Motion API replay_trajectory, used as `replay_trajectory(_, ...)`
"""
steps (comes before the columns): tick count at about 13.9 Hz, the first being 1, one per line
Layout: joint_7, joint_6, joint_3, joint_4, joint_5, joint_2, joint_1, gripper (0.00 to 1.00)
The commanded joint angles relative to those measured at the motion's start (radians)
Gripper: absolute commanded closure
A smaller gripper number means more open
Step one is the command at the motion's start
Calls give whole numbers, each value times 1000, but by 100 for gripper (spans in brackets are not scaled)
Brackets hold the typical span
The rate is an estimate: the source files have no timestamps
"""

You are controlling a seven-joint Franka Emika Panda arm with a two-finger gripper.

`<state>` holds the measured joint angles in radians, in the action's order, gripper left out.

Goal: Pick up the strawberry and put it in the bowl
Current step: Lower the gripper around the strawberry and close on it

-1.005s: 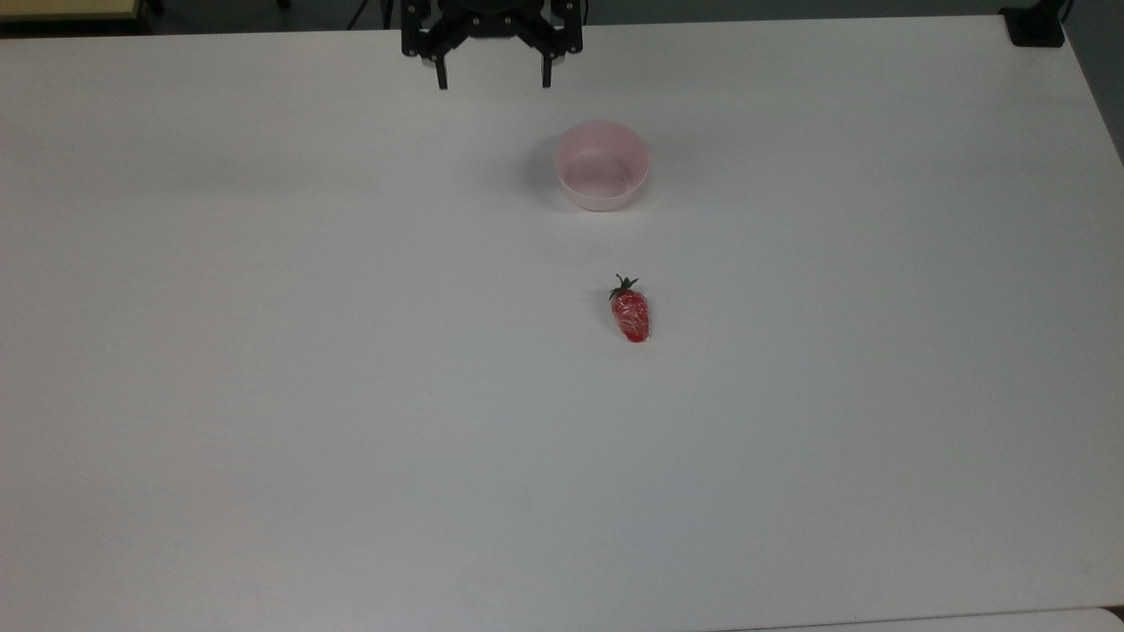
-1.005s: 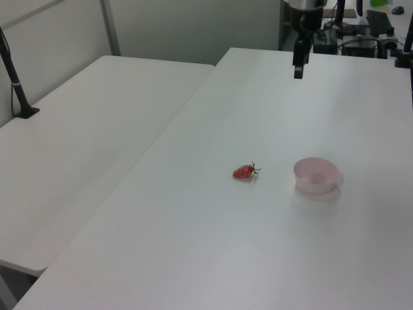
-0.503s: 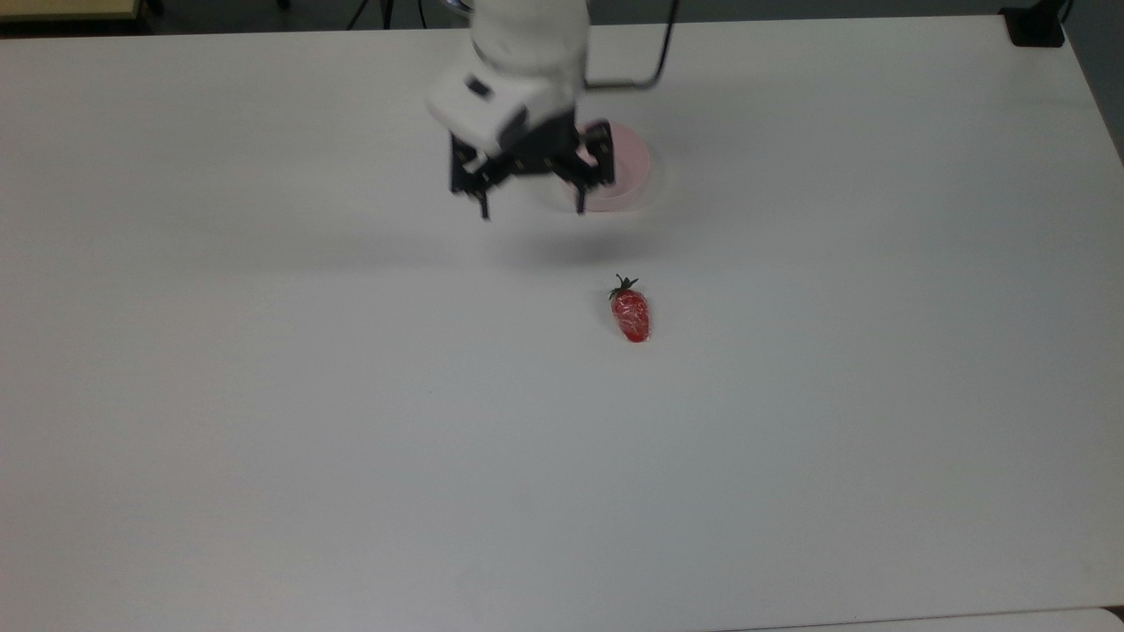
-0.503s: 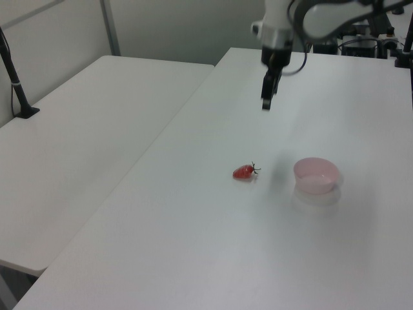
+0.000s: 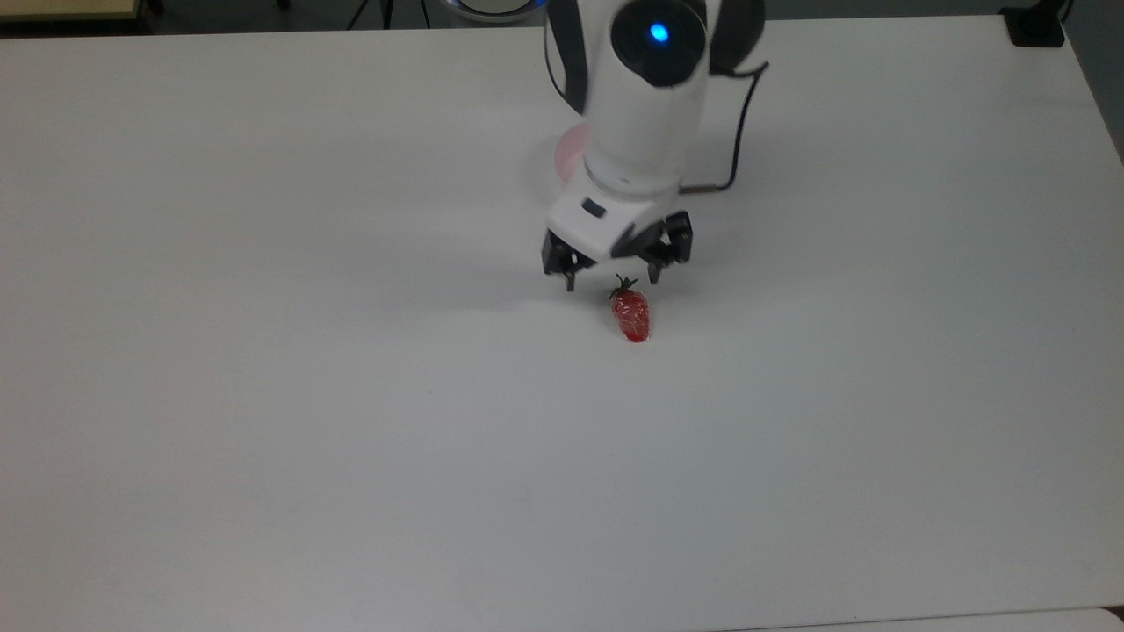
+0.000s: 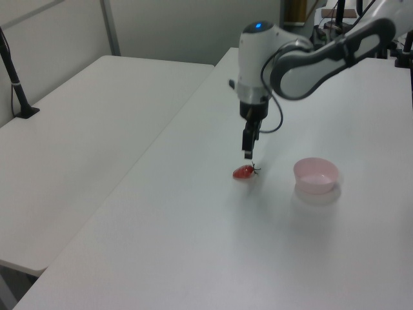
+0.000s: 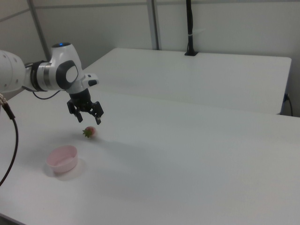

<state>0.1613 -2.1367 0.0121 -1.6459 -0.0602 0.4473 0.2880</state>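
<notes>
The red strawberry [image 5: 630,314] with its green cap lies on the white table [image 5: 263,351]; it also shows as the strawberry [image 6: 243,172] in the left view and the strawberry [image 7: 89,132] in the right view. My gripper [image 5: 612,281] is open and hangs just above the cap end, one finger on each side, not touching; the same gripper [image 6: 248,154] and gripper [image 7: 89,120] show it a little above the fruit. The pale pink bowl [image 6: 316,174], also the bowl [image 7: 62,158], stands apart from the strawberry with nothing in it. In the top view the arm hides most of the bowl [image 5: 566,154].
A second white table [image 6: 77,129] adjoins in the left view's left, with a black post [image 6: 16,84] on it. A black mount [image 5: 1036,26] sits at the top view's upper right corner. A black cable [image 5: 742,132] trails from the arm.
The arm has swept from the table's far edge, past the bowl, down to just above the strawberry's cap. The gripper stayed open. Strawberry and bowl have not moved.
</notes>
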Motion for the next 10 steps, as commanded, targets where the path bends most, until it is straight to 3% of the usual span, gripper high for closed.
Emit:
replay_trajectory(1,58,-9,5,97,-36,111,30,0)
replay_trajectory(3,60,-35,5,97,-43,125,45,0)
replay_trajectory(4,58,-49,5,94,-61,128,46,12)
replay_trajectory(7,31,-49,5,87,-96,126,46,66)
replay_trajectory(8,30,-49,5,87,-93,125,46,78)
replay_trajectory(10,30,-49,5,84,-90,123,46,78)
